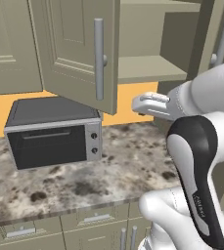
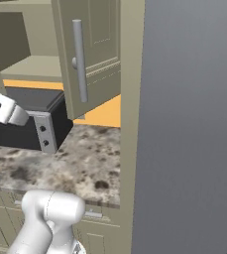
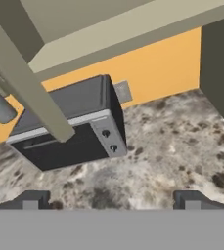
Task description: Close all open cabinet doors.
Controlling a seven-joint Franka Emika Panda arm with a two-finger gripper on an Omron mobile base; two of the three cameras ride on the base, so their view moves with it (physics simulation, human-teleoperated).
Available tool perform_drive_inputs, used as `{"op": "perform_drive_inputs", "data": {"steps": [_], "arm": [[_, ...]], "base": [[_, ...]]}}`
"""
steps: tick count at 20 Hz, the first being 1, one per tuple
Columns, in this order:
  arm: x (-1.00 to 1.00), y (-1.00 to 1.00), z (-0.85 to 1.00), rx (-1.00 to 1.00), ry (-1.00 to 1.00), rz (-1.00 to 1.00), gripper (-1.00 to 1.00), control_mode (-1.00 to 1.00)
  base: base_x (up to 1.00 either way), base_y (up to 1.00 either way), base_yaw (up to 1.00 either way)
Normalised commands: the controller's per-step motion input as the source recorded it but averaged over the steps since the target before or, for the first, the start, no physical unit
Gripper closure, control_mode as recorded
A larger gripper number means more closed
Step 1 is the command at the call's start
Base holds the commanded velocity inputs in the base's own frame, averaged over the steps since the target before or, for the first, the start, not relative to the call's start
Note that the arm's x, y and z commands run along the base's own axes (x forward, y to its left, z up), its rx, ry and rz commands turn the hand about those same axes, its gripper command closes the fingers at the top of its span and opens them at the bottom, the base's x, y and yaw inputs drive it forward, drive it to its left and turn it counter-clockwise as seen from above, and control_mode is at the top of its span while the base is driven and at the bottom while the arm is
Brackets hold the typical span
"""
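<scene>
cabinet doors first: you have one cabinet door (image 1: 79,49) swung wide out over the counter (image 1: 84,180), its long silver bar handle (image 1: 99,58) facing you in the left base view. from the right base view you see the other door (image 2: 92,49) hanging open above the counter's back edge, with the bare shelf (image 2: 33,67) of the wall cabinet exposed beside it. this second door (image 1: 221,39) stands ajar at the right. under the first door sits a dark toaster oven (image 1: 55,136), against the orange wall at the counter's back. your gripper (image 3: 111,201) hangs released, fingertips (image 3: 30,200) spread wide with nothing between them, above the speckled counter and apart from the door's lower edge (image 3: 30,97).
</scene>
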Motion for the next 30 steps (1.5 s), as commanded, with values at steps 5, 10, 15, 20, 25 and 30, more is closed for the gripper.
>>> {"op": "perform_drive_inputs", "data": {"steps": [5, 10, 15, 20, 25, 30], "arm": [[-0.37, 0.34, 0.13, 0.03, 0.0, -0.04, -1.0, -1.0], [-0.27, 0.39, 0.1, 0.02, 0.0, -0.09, -1.0, -1.0], [-0.04, 0.44, 0.06, 0.0, -0.02, -0.11, -1.0, -1.0], [0.07, 0.47, 0.07, 0.0, -0.14, -0.28, -1.0, -1.0], [0.21, 0.38, 0.05, 0.0, -0.24, -0.39, -1.0, -1.0], [0.34, 0.3, 0.1, 0.06, -0.24, -0.33, -1.0, -1.0]], "base": [[0.0, 0.0, 0.0], [0.0, 0.0, 0.0], [0.0, 0.0, 0.0], [0.0, 0.0, 0.0], [0.0, 0.0, 0.0], [0.0, 0.0, 0.0]]}}
